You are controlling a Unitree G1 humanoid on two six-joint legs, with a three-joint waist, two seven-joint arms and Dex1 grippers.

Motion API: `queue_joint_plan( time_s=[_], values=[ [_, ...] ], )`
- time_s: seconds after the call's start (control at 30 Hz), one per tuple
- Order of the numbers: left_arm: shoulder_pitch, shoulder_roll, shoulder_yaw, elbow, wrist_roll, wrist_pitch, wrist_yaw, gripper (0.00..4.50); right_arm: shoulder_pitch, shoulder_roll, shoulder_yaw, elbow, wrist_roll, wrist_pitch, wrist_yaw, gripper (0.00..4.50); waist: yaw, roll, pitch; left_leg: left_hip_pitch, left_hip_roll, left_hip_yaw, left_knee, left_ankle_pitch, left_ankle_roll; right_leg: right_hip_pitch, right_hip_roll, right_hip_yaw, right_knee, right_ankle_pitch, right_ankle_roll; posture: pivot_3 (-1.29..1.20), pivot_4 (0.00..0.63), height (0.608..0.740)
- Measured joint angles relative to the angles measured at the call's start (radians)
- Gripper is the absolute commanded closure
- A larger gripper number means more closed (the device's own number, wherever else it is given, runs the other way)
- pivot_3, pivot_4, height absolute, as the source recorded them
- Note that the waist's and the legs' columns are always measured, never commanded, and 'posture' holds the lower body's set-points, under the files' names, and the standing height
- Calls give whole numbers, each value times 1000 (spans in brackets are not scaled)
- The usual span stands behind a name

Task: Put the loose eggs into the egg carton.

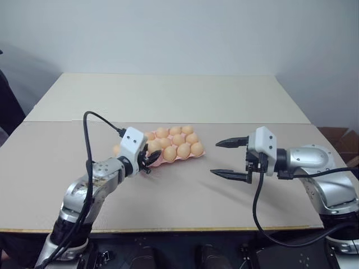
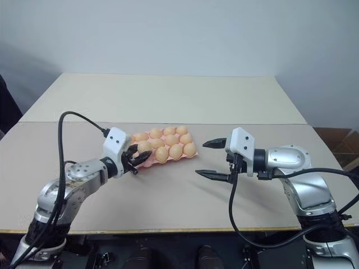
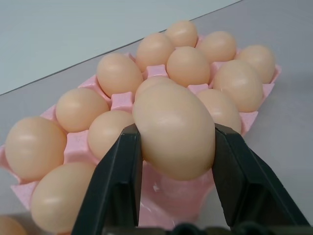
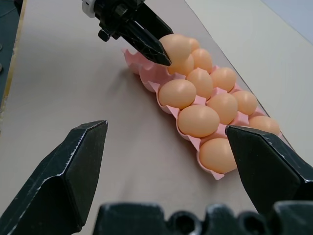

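Left arm's two-finger black gripper (image 1: 150, 159): clamped on one smooth, light orange-tan oval egg (image 3: 173, 129), a black finger (image 3: 115, 186) pressed on each flank. Egg's long axis roughly along the fingers, slightly tilted.

Held egg hangs over the left end of the flat, pink moulded egg carton (image 4: 146, 73), which sits mid-table on the pale grey-beige tabletop (image 1: 168, 190). Seen from the right wrist, two bare cups (image 4: 133, 58) at the left end of the near row, just below and to the near side of the held egg. Judgement: coming move is the left gripper opening and letting go of the egg.

Right arm's two-finger black gripper (image 1: 215, 157): spread wide, nothing between the fingers, hovering right of the carton and apart from it, pointing left. Left arm is the nearer one to the open cups.

Counts:
- held eggs: one
- seated eggs: twelve countable from the left wrist; more may be hidden behind the held egg
- bare cups seen: two
- an orange-tan shape (image 1: 116, 149) just left of the left gripper: loose egg or carton end, cannot tell
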Motion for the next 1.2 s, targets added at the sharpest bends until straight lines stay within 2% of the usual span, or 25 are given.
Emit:
queue_joint_plan(
  time_s=[0.13,0.17,0.23,0.4,0.63,0.73,0.87,0.97,1.2],
  values=[
    [7,28,21,-10,-5,2,-43,157,11,-1,-2,-19,8,19,-16,0,3,0,0,0,0,0,0,0,0,0,0,0,0,0,0,0,150,740],
    [9,38,34,-15,-7,0,-53,21,12,-1,-3,-23,11,22,-18,0,3,0,0,0,0,0,0,0,0,0,0,0,0,0,0,0,150,740],
    [11,46,67,-27,-14,-5,-65,21,13,-2,-4,-28,17,24,-20,0,3,0,0,0,0,0,0,0,0,0,0,-1,0,0,0,0,150,740],
    [60,75,272,-38,-93,-104,-154,21,12,-3,-4,-33,20,30,-24,0,-3,0,0,0,0,0,0,0,0,0,0,0,0,0,0,0,150,740],
    [385,274,531,-16,-86,-258,-386,21,17,-10,-13,-21,26,30,-11,0,-8,0,0,0,1,1,0,0,0,-2,-2,-1,0,-3,-5,0,150,740],
    [492,280,615,-14,-86,-293,-442,21,18,-11,-15,-13,27,28,-4,0,-1,0,0,-1,1,1,0,0,0,-3,-2,-2,0,-4,-6,0,150,740],
    [665,289,752,-52,-188,-275,-591,21,35,-10,-24,1,28,19,8,0,3,0,0,-4,1,2,0,0,0,-6,-3,-2,0,-4,-6,0,150,740],
    [754,284,811,-91,-234,-261,-638,21,49,-10,-26,10,34,17,28,0,5,0,0,-4,2,2,0,0,0,-6,-3,-2,0,-4,-6,0,150,740],
    [762,257,828,-149,-273,-249,-587,21,49,-10,-32,10,52,16,55,0,4,0,0,-3,2,2,0,0,0,-6,-2,-3,0,-4,-6,0,150,740]
  ],
)
